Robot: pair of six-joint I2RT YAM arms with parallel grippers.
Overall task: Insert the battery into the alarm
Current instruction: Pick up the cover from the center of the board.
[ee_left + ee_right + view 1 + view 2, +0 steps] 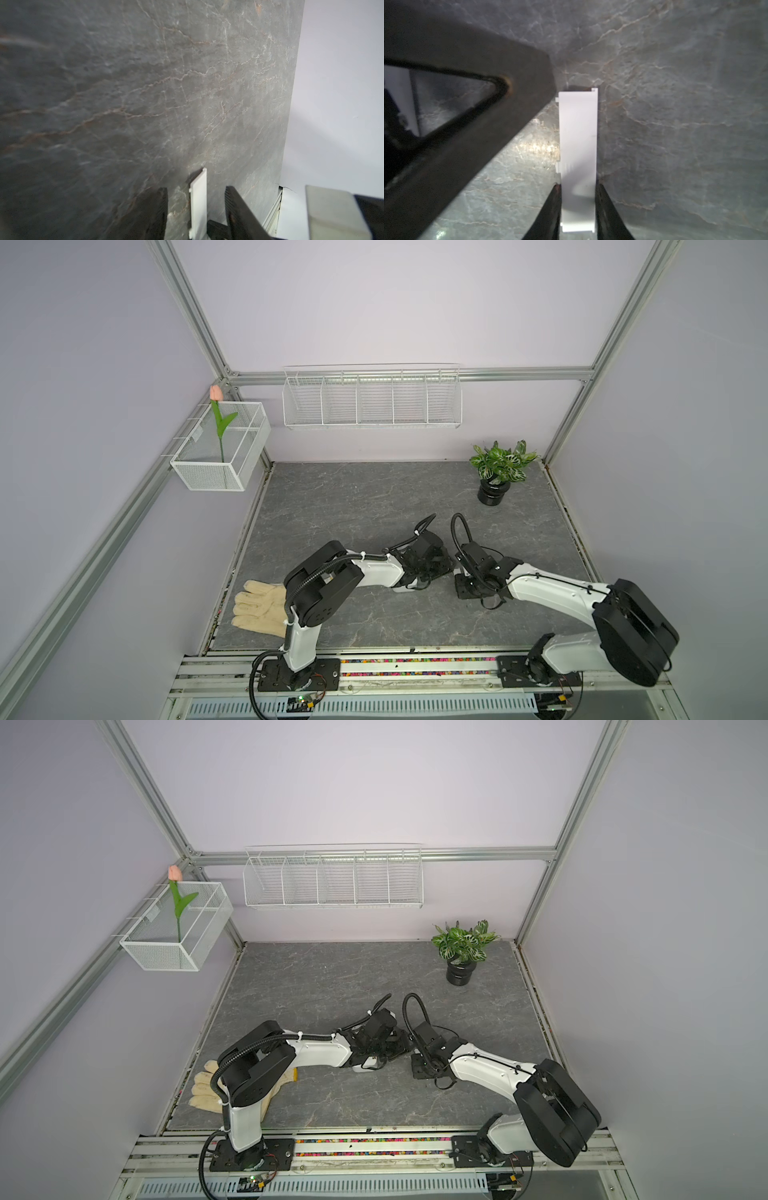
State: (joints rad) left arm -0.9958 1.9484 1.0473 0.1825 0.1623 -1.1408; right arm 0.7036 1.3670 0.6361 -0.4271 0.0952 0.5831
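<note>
Thin pinch: cover strip (578, 135) may twist loose
Right gripper (578, 186) clamps only its end at frame bottom — left gripper (196, 188), jaws apart, could bump it.

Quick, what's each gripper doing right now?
Left gripper: open, straddling the white strip.
Right gripper: shut on the white strip.

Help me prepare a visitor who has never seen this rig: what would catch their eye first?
At the middle of the grey marble-patterned tabletop, the right end effector is shut on a thin white plastic cover strip, with the left end effector open close beside it. Next come the cream fabric glove by the table's near left edge and the green-and-white leafy plant in a black pot at the far right corner.
</note>
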